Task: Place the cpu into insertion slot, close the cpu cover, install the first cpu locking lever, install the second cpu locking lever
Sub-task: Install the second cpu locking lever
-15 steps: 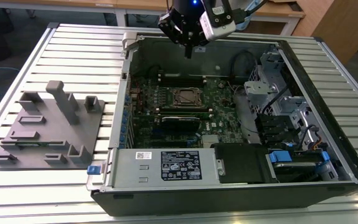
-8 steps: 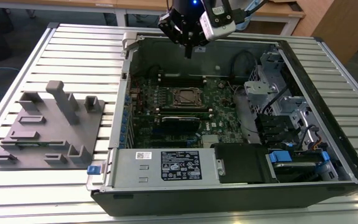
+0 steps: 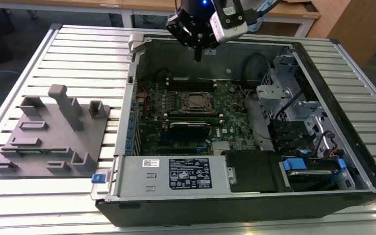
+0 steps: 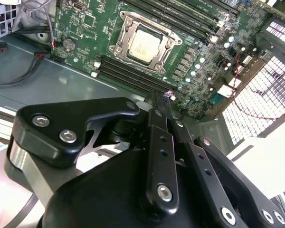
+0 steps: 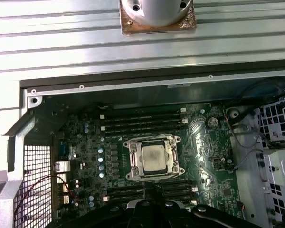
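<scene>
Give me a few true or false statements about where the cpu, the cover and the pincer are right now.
1. The cpu sits in the insertion slot on the green board. True.
2. The pincer is holding the cpu. False: it hangs above the open computer case, away from the chip.
3. The cpu cover frames the chip, whose top shows through its window. True.
4. The grey fixture block lies inside the case. False: it rests on the slatted table, outside, at the exterior view's left.
</scene>
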You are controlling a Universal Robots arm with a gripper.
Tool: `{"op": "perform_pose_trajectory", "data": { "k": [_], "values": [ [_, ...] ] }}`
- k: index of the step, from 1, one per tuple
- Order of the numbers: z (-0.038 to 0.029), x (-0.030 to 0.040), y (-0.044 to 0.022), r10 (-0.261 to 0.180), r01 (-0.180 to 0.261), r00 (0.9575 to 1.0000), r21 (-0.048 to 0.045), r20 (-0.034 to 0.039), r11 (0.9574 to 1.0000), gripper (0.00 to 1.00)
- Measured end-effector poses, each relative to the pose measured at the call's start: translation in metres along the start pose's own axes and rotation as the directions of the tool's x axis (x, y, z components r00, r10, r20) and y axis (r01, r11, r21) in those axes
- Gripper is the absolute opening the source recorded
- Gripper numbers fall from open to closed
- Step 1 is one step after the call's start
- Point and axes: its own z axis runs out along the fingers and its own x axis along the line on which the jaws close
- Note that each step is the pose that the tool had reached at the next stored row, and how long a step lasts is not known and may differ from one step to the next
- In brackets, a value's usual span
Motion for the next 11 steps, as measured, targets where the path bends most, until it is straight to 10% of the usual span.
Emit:
{"op": "perform_pose_trajectory", "data": {
  "k": [11],
  "values": [
    [0.0, 0.0, 0.0, -0.002, 0.001, 1.0, 0.0314, 0.0035, 0.9995, 0.11]
  ]
}}
